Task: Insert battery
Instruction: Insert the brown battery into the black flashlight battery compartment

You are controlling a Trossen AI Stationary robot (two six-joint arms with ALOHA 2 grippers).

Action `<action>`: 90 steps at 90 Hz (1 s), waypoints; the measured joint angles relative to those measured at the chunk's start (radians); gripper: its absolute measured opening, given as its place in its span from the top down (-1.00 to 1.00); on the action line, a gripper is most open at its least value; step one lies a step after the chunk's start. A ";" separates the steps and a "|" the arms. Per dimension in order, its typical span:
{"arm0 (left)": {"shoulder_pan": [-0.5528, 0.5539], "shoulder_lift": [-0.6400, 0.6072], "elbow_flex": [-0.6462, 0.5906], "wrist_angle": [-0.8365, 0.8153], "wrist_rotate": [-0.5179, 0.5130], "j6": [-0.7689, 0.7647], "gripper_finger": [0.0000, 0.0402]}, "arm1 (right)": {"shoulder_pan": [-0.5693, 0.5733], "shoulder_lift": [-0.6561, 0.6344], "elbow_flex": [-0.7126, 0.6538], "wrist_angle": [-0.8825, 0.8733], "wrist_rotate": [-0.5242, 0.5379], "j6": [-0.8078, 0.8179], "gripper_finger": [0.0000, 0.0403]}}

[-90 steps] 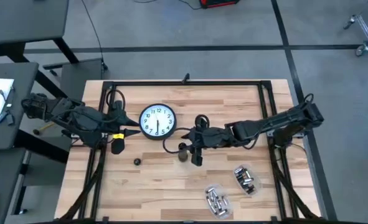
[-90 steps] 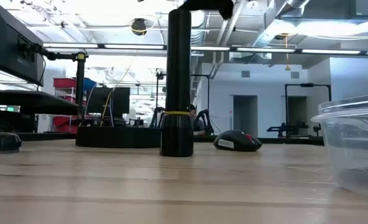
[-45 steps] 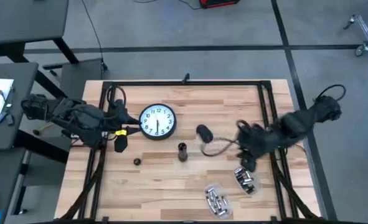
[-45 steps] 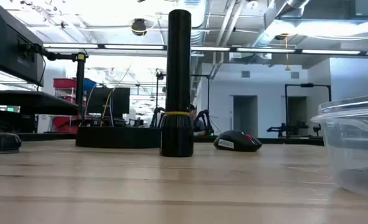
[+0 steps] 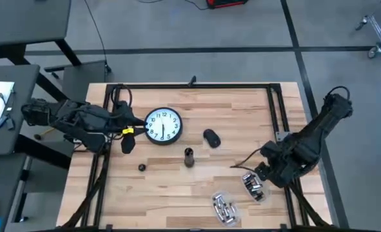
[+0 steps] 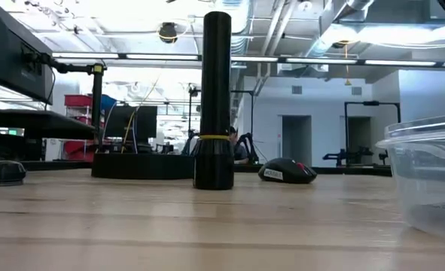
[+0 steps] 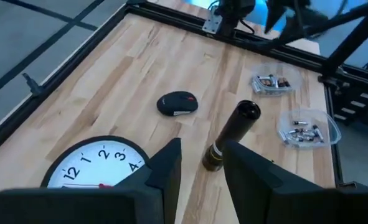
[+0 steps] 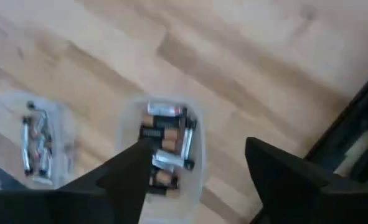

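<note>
Wooden bench (image 5: 177, 187) under both arms: at left, the left gripper (image 5: 127, 143) waits open and empty beside the clock (image 5: 162, 125). The flashlight (image 5: 189, 156) stands upright mid-bench. The right gripper (image 8: 193, 171) hovers wide open over the battery tub (image 8: 162, 155); a careless dip could scatter batteries.

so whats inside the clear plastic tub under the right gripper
The clear plastic tub holds loose cylindrical batteries, piled across each other. The open right gripper hovers above it. Any batteries underneath the pile are hidden.
</note>
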 joint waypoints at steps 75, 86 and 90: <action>0.005 0.000 0.000 -0.001 0.002 -0.006 0.52 | 0.037 0.209 -0.175 0.437 -0.158 -0.450 0.22; 0.005 0.000 -0.001 -0.001 0.002 -0.004 0.52 | 0.047 0.269 -0.175 0.437 -0.185 -0.559 0.32; 0.005 0.000 -0.001 -0.001 0.002 -0.004 0.52 | 0.047 0.290 -0.175 0.436 -0.185 -0.593 0.35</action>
